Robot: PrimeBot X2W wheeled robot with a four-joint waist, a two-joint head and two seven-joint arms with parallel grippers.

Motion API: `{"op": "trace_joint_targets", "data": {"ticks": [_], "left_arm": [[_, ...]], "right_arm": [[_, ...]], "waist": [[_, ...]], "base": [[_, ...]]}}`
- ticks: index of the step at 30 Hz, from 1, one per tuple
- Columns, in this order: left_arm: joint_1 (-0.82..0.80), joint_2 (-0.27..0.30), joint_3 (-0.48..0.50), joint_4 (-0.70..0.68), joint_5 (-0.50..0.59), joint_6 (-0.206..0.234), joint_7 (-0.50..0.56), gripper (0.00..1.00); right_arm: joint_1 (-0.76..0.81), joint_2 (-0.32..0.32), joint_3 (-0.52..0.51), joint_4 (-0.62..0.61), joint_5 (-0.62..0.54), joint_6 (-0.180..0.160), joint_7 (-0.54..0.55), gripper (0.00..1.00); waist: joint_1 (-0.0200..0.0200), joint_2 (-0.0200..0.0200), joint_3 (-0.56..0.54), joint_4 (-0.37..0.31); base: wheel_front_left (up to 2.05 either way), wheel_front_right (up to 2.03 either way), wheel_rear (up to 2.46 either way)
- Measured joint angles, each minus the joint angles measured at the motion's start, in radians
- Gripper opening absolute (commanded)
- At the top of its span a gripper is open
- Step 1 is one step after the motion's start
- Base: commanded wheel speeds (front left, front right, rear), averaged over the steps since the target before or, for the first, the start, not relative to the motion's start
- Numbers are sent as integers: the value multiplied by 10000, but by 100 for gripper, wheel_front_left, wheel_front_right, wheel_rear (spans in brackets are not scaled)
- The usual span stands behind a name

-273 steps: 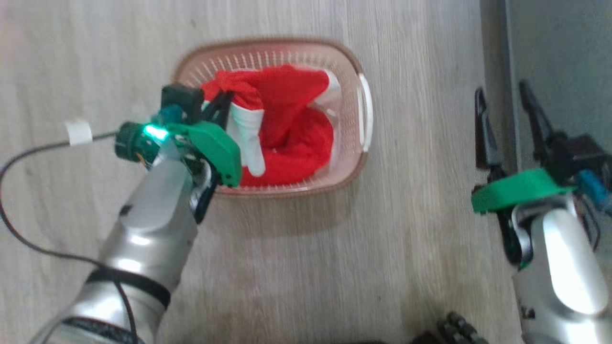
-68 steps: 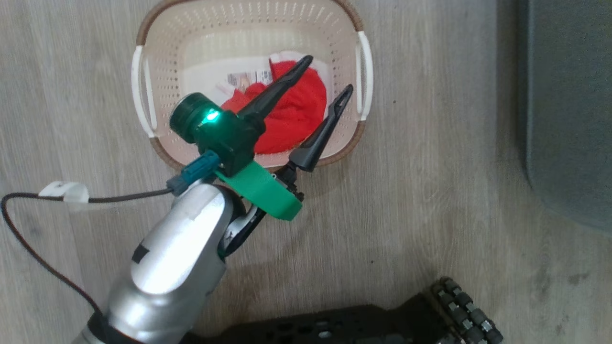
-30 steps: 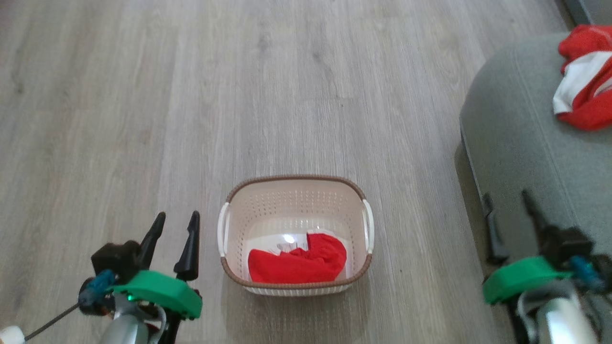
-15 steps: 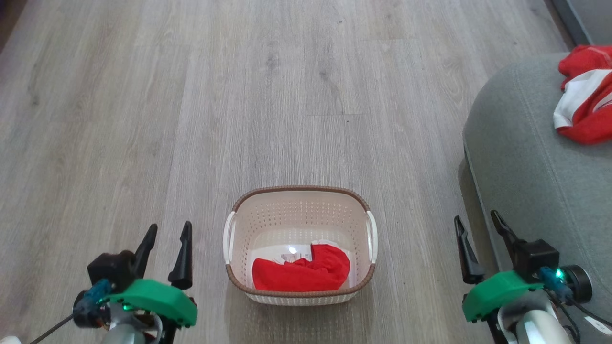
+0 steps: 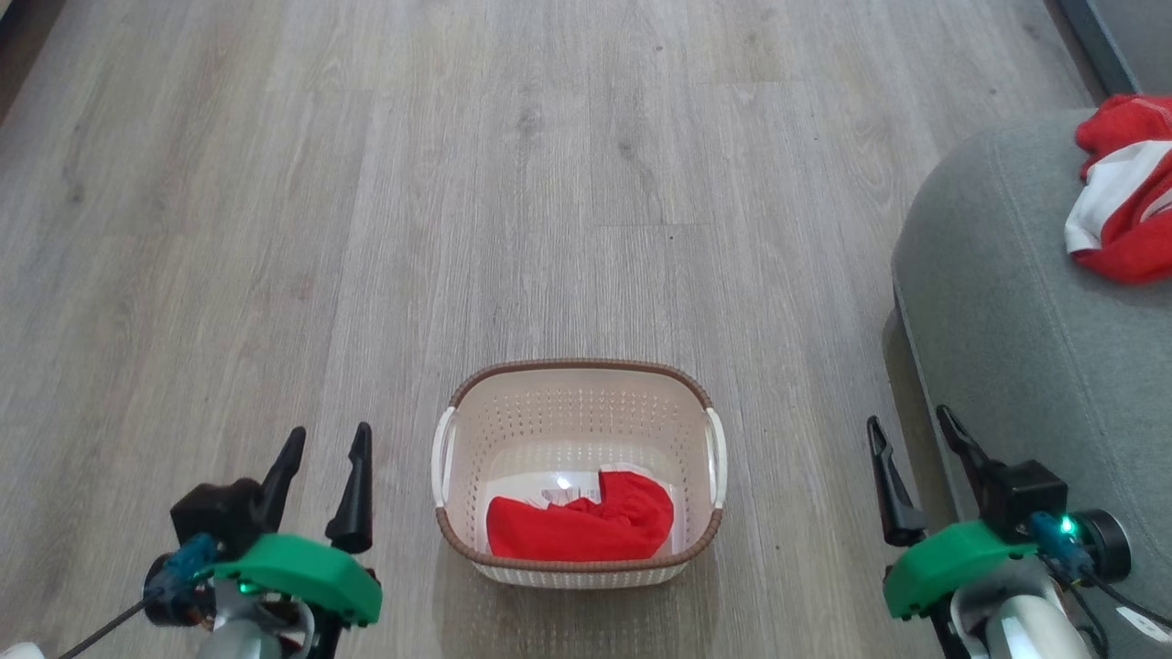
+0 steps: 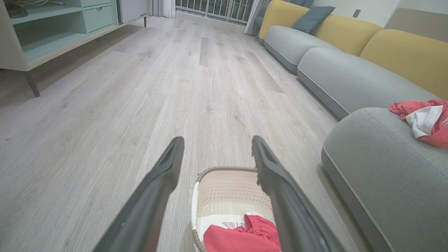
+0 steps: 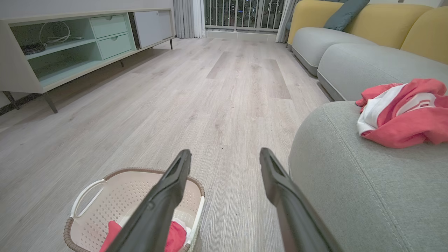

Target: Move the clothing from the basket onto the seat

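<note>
While the grey-green seat (image 5: 998, 302) carries one red-and-white garment (image 5: 1131, 247), crumpled near its rounded end, the job looks about half done. The cream basket (image 5: 579, 365) stands near the seat's end, apart from it. A second red garment (image 5: 577, 529) lies bunched at the bottom of the basket, partly over a white label (image 5: 560, 494). The left gripper (image 5: 328, 437) and right gripper (image 5: 906, 419) hang on either side of the basket, clear of it, each with its two dark fingers spread and nothing between them. What seems left is to lift that last piece out and lay it on the seat.
</note>
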Motion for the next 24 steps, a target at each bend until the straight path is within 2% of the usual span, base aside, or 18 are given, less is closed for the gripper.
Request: {"op": "trace_joint_targets", "data": {"ticks": [24], "left_arm": [[1,-12,-56,-75,-38,0,0,100]], "right_arm": [[0,0,-36,50,0,0,0,100]], "waist": [[0,0,33,-70]], "base": [[0,0,0]]}}
